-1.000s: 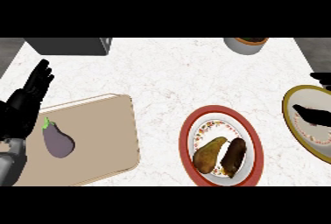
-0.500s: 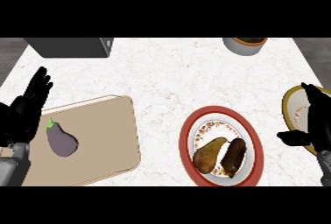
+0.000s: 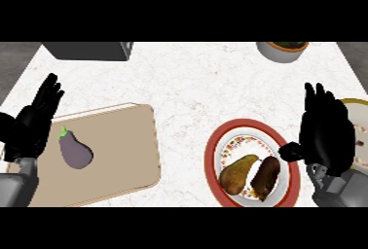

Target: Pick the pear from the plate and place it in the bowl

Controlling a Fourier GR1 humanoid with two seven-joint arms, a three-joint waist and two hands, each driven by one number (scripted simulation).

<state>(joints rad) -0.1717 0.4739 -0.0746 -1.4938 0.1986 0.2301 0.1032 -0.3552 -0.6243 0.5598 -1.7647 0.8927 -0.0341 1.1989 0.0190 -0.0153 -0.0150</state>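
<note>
A: Big stuff first. What's on your counter (image 3: 194,92)?

B: Tan cutting board (image 3: 122,146) at 9 o'clock with an eggplant (image 3: 75,151) on it. Red-rimmed plate (image 3: 212,151) at 4 o'clock. Part of a bowl (image 3: 357,104) shows at 3 o'clock, mostly behind your right hand. Small pot (image 3: 283,50) at 1 o'clock, dark box (image 3: 90,50) at 11.

A: Hands?

B: Your right hand (image 3: 325,131) hangs just right of the plate, fingers straight and spread, holding nothing. Left hand (image 3: 32,124) rests open at the 9 o'clock edge, fingers up.

A: Pear?

B: Pear (image 3: 237,172) is on the plate, lying tilted, touching a darker brown item (image 3: 266,175) at its right side.

A: How would you take it?

B: My guess: light, stiff, smooth skin, likely to slip. Close round the fat lower belly, not the narrow neck, and keep clear of the neighbour.
</note>
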